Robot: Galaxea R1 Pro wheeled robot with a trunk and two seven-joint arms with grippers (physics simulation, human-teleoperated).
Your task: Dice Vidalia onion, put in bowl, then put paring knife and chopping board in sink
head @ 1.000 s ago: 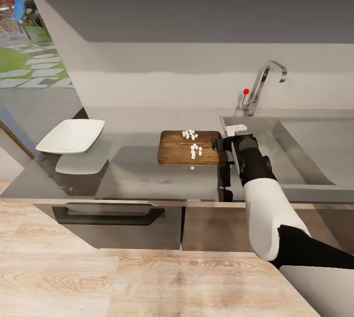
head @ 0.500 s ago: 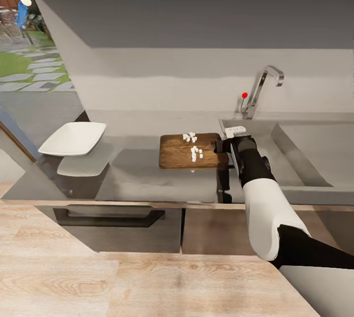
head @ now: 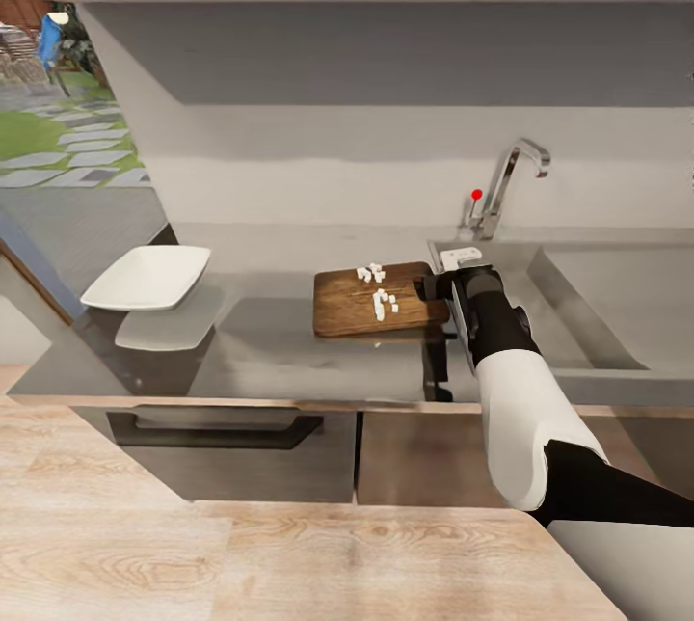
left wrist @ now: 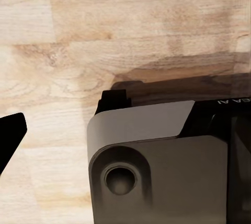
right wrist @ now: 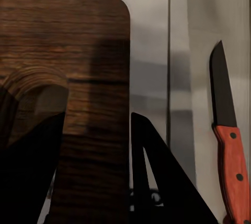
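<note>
Lifted chopping board in right pincer

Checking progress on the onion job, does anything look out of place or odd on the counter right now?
Yes: the chopping board, gripped at its edge by the right gripper, sits tilted off the countertop with white diced onion still on it, not in the bowl.

The right arm has a glossy white forearm shell, black joints and black tapered fingers.

Soft even rendered light, glossy countertop reflections, mild wrist-view blur.
</note>
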